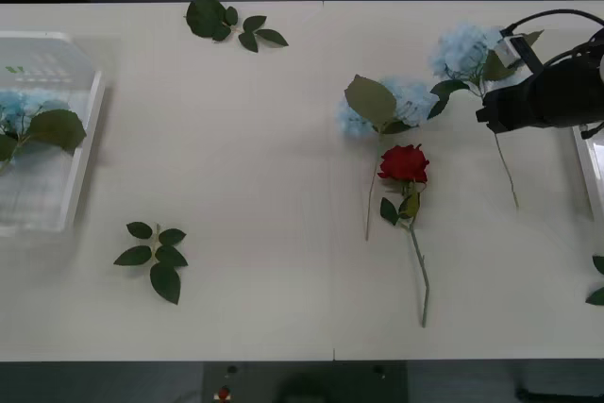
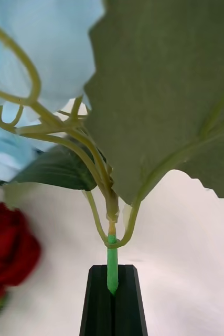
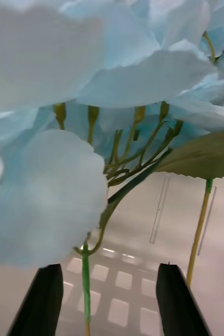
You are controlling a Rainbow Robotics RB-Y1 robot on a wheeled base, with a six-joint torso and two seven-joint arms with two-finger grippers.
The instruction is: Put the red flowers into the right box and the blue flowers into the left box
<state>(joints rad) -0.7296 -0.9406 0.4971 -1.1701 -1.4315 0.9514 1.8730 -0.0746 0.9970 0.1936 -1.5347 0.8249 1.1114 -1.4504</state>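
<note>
The right gripper (image 2: 112, 294) is clenched on the green stem of a blue flower (image 1: 465, 51), just below where the stem branches; its black fingers (image 2: 98, 302) press together with the stem between them. This bloom sits at the table's (image 1: 283, 290) far right, touching the gripper. A second blue flower (image 1: 401, 101) lies just left of it, and the rose (image 1: 404, 163) lies near that one, on the robot's side, stem pointing toward the robot.

The left gripper (image 3: 107, 299) is released, fingers spread, over the ribbed floor of the left box (image 1: 80, 167), with a blue flower (image 3: 43, 205) close before it and that flower's stem (image 3: 85, 286) standing between the fingers. Leaf sprigs (image 1: 154, 254) lie apart on the table.
</note>
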